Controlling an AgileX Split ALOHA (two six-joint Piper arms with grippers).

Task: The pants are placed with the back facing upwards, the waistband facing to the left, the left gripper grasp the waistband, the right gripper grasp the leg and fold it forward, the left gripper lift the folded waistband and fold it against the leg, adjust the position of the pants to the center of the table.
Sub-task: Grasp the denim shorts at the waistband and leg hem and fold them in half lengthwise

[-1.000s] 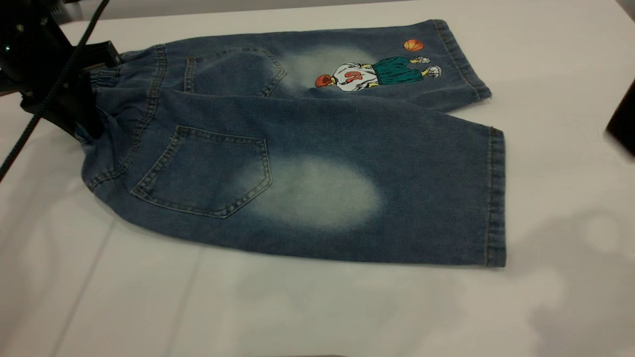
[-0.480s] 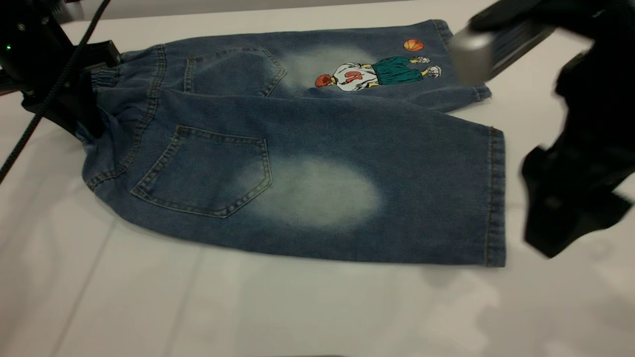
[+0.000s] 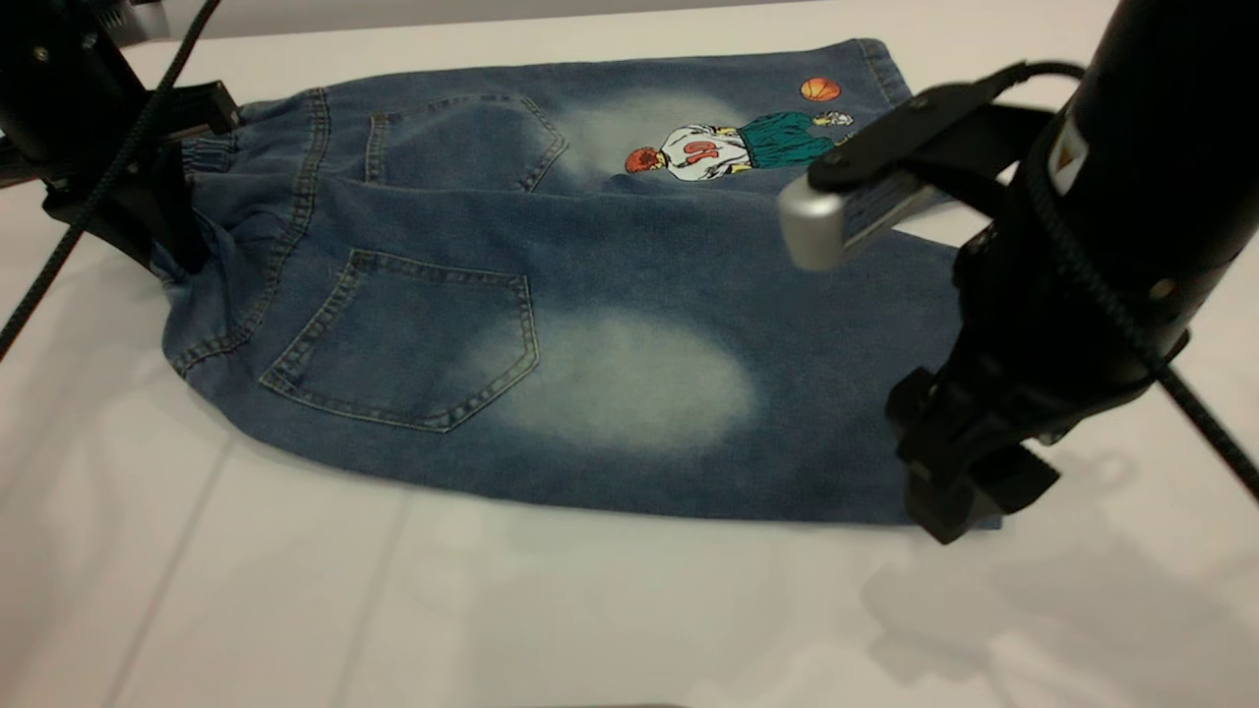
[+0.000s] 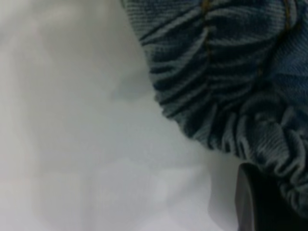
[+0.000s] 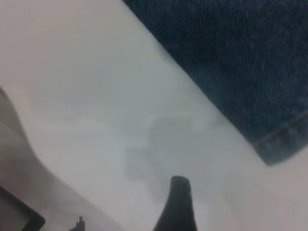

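The blue denim pants (image 3: 610, 256) lie flat, back pockets up, on the white table (image 3: 295, 600). Their gathered waistband (image 3: 209, 155) points left. My left gripper (image 3: 172, 241) is shut on the waistband, and the left wrist view shows ruffled elastic (image 4: 216, 96) pressed against one dark finger (image 4: 257, 204). The plain leg (image 3: 689, 393) with the pale oval patch lies nearest the camera. My right gripper (image 3: 959, 501) hovers open at that leg's hem corner (image 5: 281, 144). One of its fingers (image 5: 179, 204) is over bare table just off the denim.
The far leg carries the cartoon basketball player (image 3: 718, 147). The right arm's silver wrist camera (image 3: 846, 211) hangs over the hems and hides part of them. A black cable (image 3: 59, 256) trails from the left arm. Bare table surrounds the pants in front and to the right.
The right arm came in from the right edge and moved down and left to the near leg's hem. The left gripper and the pants stayed put.
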